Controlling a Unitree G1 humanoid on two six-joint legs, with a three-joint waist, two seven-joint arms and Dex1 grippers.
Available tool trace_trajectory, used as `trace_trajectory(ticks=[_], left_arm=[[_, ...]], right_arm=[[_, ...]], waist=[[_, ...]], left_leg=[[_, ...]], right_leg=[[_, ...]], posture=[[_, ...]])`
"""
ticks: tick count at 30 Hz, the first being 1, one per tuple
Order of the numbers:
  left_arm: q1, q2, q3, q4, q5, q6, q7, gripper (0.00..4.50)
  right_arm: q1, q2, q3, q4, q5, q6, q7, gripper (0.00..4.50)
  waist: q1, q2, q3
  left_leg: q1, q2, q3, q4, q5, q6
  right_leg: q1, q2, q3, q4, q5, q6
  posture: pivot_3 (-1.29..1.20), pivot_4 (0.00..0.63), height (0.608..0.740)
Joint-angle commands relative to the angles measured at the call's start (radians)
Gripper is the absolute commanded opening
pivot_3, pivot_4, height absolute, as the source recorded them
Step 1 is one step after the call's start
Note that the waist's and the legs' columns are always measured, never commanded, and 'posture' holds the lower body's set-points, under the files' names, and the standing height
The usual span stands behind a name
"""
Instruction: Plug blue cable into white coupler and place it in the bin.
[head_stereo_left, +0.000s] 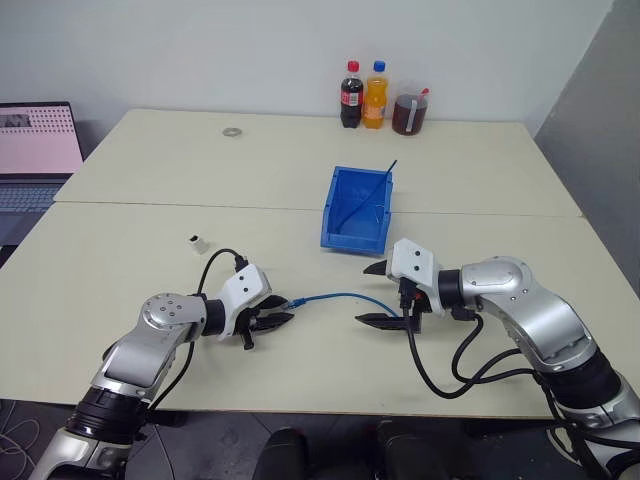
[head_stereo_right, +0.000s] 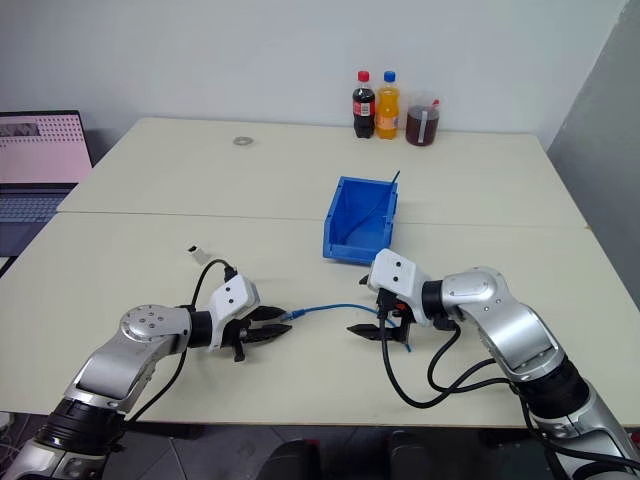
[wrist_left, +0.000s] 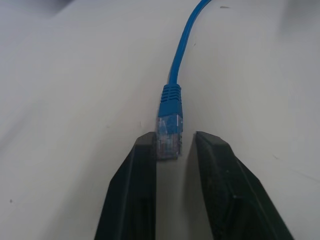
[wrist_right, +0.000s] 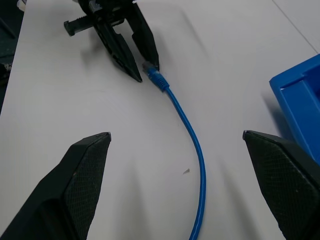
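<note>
The blue cable (head_stereo_left: 335, 297) lies on the bench (head_stereo_left: 150, 170) between both claws. The left claw (head_stereo_left: 282, 321) has its fingers narrowed around the clear plug (wrist_left: 168, 135), one touching it. The right claw (wrist_right: 180, 145) gapes wide above the cable. The white coupler (head_stereo_left: 197, 241) sits apart; the bin (head_stereo_left: 357, 208) stands beyond.

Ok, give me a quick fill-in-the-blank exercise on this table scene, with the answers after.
1. The left gripper has its jaws around the blue cable's clear ____.
2. The right gripper's jaws stand wide ____.
3. The white coupler lies on the ____, held by nothing.
4. The bin is coloured ____.

Answers: plug; open; table; blue
</note>
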Motion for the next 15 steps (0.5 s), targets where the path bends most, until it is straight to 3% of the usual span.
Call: trace_trajectory(ticks=[1,7,15], left_arm=[[0.036,-0.013,-0.049,0.022,0.009,0.046,-0.012,0.4],[0.05,-0.009,-0.001,-0.021,-0.049,0.036,-0.041,0.22],[-0.026,-0.056,0.083,-0.167,-0.241,0.177,-0.049,0.22]], right_arm=[[0.023,-0.006,-0.044,-0.069,0.042,0.003,-0.01,4.5],[0.111,-0.027,-0.107,-0.115,0.107,-0.006,-0.013,4.5],[0.263,-0.045,-0.226,-0.227,0.346,0.139,0.002,4.5]], waist=[[0.001,0.0,-0.001],[0.0,0.0,-0.001],[0.001,-0.002,0.0]], left_leg=[[0.0,0.0,0.0,0.0,0.0,0.0],[0.0,0.0,0.0,0.0,0.0,0.0],[-0.002,0.001,-0.001,0.0,0.0,0.0]], right_leg=[[0.0,0.0,0.0,0.0,0.0,0.0],[0.0,0.0,0.001,-0.001,0.0,0.0],[-0.001,0.0,-0.001,-0.001,0.0,0.0]], posture=[[0.0,0.15,0.74],[0.0,0.15,0.74],[0.0,0.15,0.74]])
